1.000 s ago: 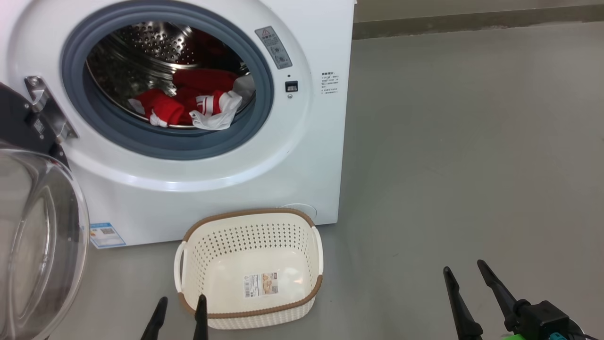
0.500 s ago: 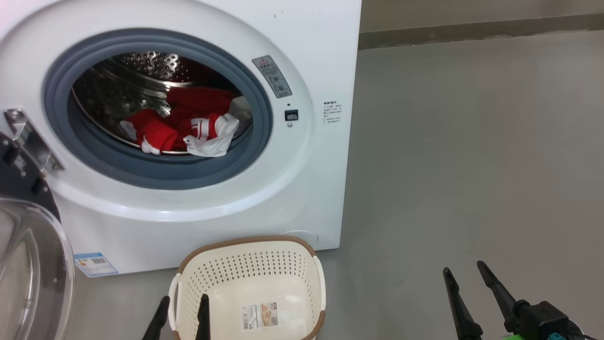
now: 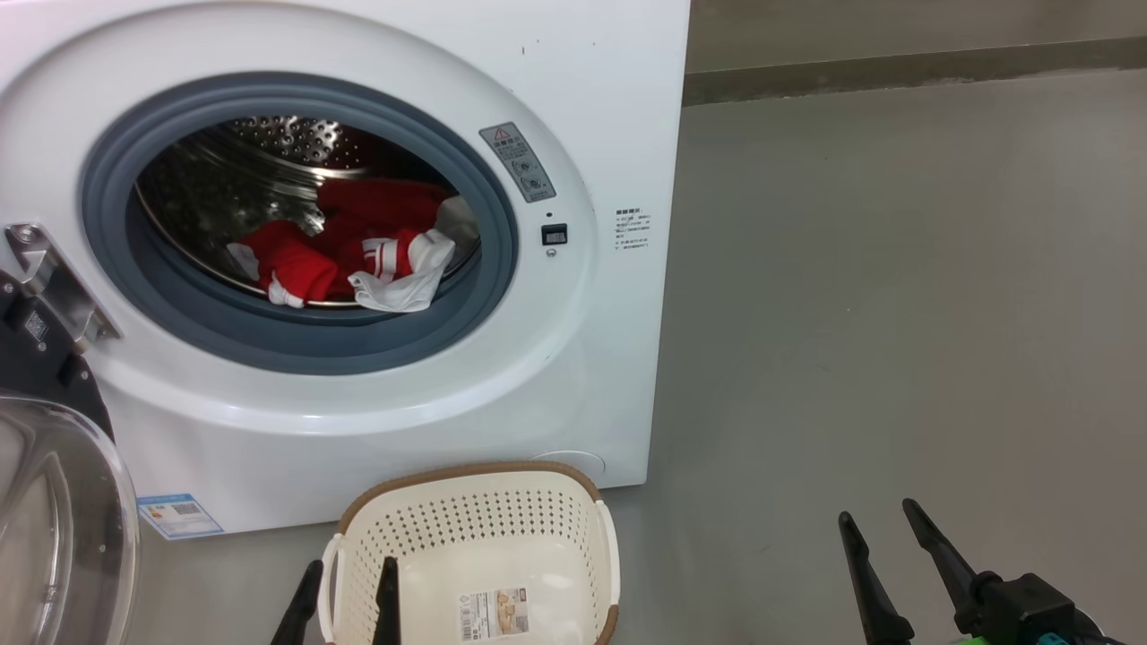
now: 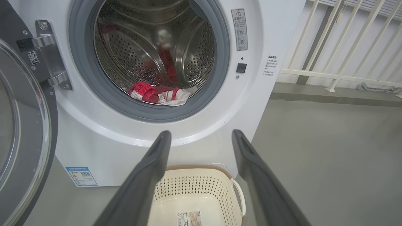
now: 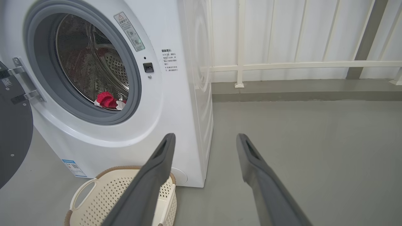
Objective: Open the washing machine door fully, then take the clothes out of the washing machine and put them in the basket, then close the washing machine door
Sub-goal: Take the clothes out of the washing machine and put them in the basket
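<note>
The white washing machine (image 3: 573, 107) stands with its door (image 3: 54, 528) swung wide open to the left, glass bowl facing me. Red and white clothes (image 3: 345, 255) lie at the front of the steel drum (image 4: 157, 93) (image 5: 108, 100). The cream basket (image 3: 475, 555) with a brown rim sits on the floor before the machine, nothing in it but a label. My left gripper (image 3: 349, 573) is open at the basket's near left edge, holding nothing. My right gripper (image 3: 878, 528) is open over bare floor to the right, holding nothing.
Grey floor (image 3: 896, 313) stretches to the right of the machine. A white railing (image 5: 282, 66) and a low grey kerb (image 3: 896, 67) run behind. The open door's metal hinge (image 3: 49, 278) juts out at the left.
I have moved closer, so the machine and basket sit lower in the picture. Both grippers keep their places in the picture, and the clothes have not moved.
</note>
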You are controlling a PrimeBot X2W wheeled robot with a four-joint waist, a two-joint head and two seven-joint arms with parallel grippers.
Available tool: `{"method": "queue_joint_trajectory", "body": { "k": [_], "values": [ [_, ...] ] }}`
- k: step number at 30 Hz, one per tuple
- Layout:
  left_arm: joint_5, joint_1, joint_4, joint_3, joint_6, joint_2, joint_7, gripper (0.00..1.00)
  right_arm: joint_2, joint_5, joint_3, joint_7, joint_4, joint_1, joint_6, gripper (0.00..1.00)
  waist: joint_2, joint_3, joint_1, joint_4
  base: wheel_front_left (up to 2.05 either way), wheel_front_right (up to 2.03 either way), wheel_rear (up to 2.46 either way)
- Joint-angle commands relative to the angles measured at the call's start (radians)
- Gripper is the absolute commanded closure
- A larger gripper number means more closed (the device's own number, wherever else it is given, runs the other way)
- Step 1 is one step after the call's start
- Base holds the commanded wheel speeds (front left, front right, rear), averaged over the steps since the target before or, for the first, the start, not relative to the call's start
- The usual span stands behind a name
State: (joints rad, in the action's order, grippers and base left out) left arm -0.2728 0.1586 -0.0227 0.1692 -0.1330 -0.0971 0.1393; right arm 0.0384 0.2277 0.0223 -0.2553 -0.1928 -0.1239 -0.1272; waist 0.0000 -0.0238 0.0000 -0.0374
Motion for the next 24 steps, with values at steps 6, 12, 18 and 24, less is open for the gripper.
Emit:
{"method": "queue_joint_trajectory", "body": {
  "k": [6, 12, 18, 24],
  "values": [
    [0.004, -0.037, -0.031, -0.023, -0.011, -0.012, 0.001, 0.0, 0.012, -0.001, 0.03, -0.006, 0.021, 0.014, -0.003, 0.0, 0.0, 0.001, 0.0, -0.001, 0.0, 0.0, 0.0],
    [0.004, -0.038, -0.03, -0.02, -0.015, -0.014, 0.004, 0.0, 0.012, -0.002, 0.031, -0.006, 0.02, 0.014, -0.003, 0.0, 0.0, 0.001, 0.0, -0.001, 0.0, 0.0, 0.0],
    [0.003, -0.046, -0.022, -0.012, -0.018, -0.013, 0.01, 0.0, 0.012, -0.006, 0.03, -0.006, 0.021, 0.015, -0.003, 0.0, 0.0, 0.006, 0.0, -0.002, 0.0, 0.0, 0.0],
    [0.003, -0.075, 0.002, 0.008, -0.01, -0.008, 0.012, 0.0, 0.012, -0.007, 0.029, -0.006, 0.025, 0.02, -0.003, 0.0, 0.0, 0.023, 0.0, -0.005, 0.0, 0.0, 0.0]
  ]
}}
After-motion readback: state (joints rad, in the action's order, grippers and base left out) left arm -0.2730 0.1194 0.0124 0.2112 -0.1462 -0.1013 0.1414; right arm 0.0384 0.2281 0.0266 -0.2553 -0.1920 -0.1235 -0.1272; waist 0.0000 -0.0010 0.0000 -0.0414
